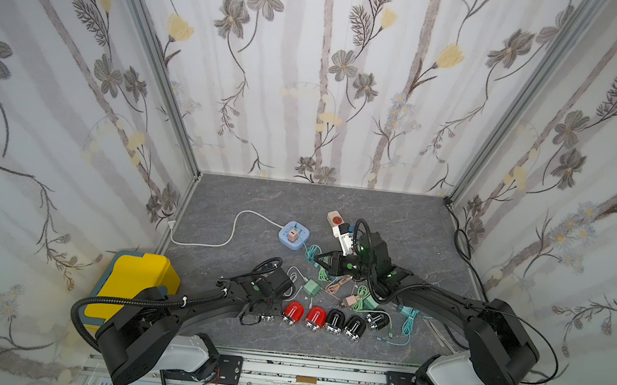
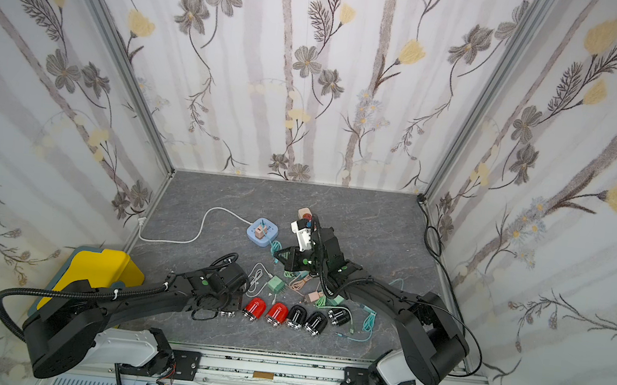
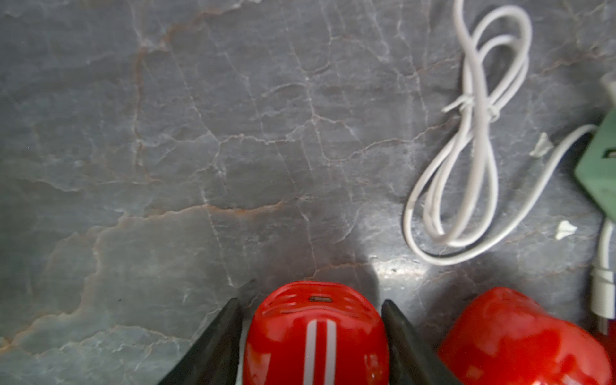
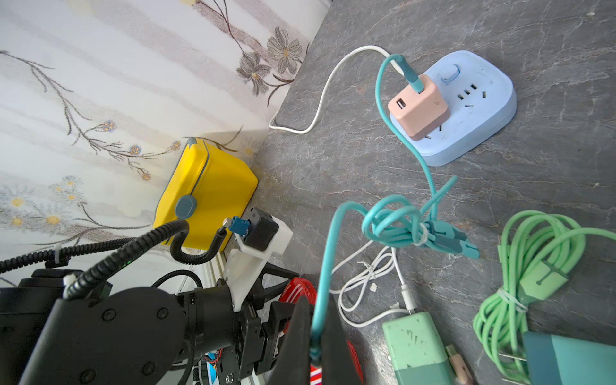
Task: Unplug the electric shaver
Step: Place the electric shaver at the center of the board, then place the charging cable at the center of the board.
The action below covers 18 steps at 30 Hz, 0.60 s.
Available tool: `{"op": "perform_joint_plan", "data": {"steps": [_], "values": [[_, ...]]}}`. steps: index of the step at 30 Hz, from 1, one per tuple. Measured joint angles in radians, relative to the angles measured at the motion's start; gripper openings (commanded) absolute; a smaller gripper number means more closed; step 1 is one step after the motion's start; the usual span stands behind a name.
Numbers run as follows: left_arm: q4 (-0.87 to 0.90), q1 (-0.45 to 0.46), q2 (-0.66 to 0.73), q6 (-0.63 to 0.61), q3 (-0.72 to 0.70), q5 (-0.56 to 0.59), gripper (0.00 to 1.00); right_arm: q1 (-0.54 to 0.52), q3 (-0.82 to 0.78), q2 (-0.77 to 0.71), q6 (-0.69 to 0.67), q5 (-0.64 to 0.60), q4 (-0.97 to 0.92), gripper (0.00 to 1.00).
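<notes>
Three red and three black electric shavers lie in a row near the table's front. In the left wrist view my left gripper [image 3: 310, 301] is open, its fingers standing either side of the end red shaver [image 3: 316, 340] with a thin gap. That shaver's charging port [image 3: 320, 299] is empty. My right gripper [image 4: 316, 300] is shut on the free end of the teal cable [image 4: 325, 275], held above the shavers. That cable runs through a tied bundle to a pink charger [image 4: 418, 105] plugged into the blue power strip [image 4: 483, 110]. In both top views the same shaver [image 1: 292, 312] [image 2: 255, 308] lies by the left wrist.
A yellow box [image 1: 137, 281] sits at the front left corner. A green charger [image 1: 311, 288] with a white cable [image 3: 466, 150], pink and green cable bundles [image 4: 520, 253] lie behind the shavers. A white and pink socket [image 1: 335, 218] stands further back. A black cable [image 1: 462, 241] hangs on the right wall.
</notes>
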<state>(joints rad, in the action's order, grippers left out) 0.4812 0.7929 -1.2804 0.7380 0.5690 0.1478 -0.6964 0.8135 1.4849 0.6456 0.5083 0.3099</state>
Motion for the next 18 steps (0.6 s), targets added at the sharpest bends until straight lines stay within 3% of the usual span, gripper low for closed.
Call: {"op": "perform_joint_plan", "data": {"steps": [9, 13, 18], "values": [[-0.043, -0.182, 0.150, -0.041, 0.000, -0.134, 0.83, -0.037, 0.037, 0.032, -0.011, 0.026, -0.005, 0.00], [-0.092, -0.275, 0.207, -0.066, 0.001, -0.210, 1.00, -0.077, 0.061, 0.060, -0.011, 0.045, 0.000, 0.00], [-0.159, -0.386, 0.291, -0.078, 0.004, -0.248, 1.00, -0.138, 0.109, 0.115, 0.008, 0.067, 0.032, 0.00]]}}
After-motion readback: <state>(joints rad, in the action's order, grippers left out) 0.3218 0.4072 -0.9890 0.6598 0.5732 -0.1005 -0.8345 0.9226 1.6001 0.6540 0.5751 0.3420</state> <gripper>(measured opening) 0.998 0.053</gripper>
